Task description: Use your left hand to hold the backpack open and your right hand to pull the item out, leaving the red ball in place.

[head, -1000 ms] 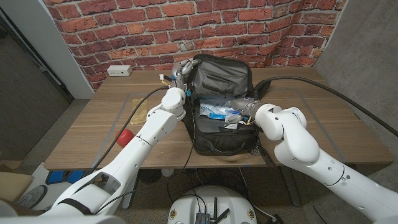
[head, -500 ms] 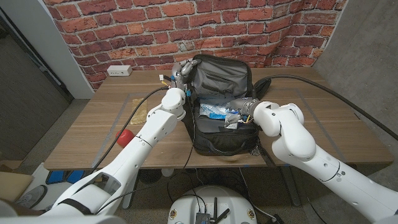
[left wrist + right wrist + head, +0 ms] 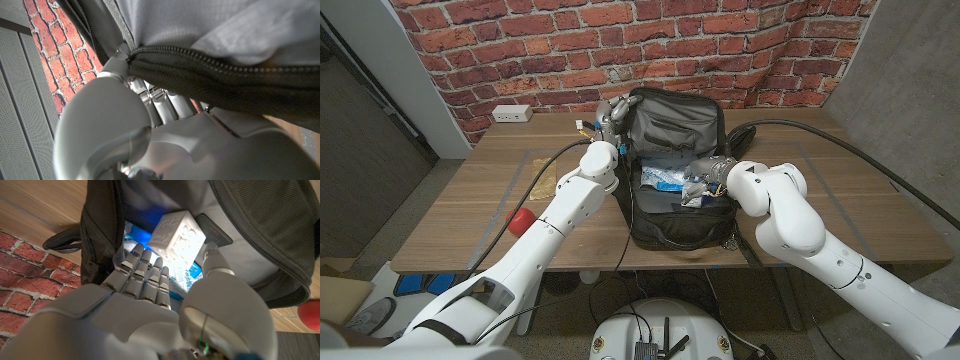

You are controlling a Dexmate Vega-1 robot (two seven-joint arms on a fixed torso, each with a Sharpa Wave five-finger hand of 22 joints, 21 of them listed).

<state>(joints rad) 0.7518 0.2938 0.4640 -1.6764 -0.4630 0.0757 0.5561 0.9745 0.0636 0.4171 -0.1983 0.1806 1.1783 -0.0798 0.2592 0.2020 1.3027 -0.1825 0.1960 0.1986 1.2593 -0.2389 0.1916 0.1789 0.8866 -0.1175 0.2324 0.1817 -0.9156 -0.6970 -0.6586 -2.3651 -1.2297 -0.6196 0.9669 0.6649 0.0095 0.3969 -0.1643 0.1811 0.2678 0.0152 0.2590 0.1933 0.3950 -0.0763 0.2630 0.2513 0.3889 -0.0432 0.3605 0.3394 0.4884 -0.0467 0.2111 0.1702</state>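
Currently my right hand (image 3: 150, 287) is inside the backpack (image 3: 678, 215), fingers (image 3: 137, 270) and thumb closing around a white cube (image 3: 177, 236). The cube touches the fingertips but I can't tell if the grip is firm or if it's off the bag's contents. It is pale and blocky, with raised relief shapes on its faces; no lettering I can read. Under it sits crinkly blue-and-clear packaging (image 3: 667, 178), with print too blurred to read.

The backpack is black with a grey lining. It sits at the near middle of the wooden table (image 3: 500, 220), main compartment unzipped and the flap (image 3: 675, 120) standing up on the far side.

My left hand (image 3: 610, 118) is at the far-left corner of the opening, gripping the flap's zipped edge (image 3: 210, 65); the wrist camera shows the zipper teeth pressed right against the hand.

A red ball (image 3: 521, 219) lies on the table, left of the bag and well apart from it, beside my left forearm.

Farther back, a white power strip (image 3: 511, 113) rests at the table's far-left edge. A red brick wall (image 3: 520, 50) runs behind it, with a grey panel on the left and a concrete wall on the right.
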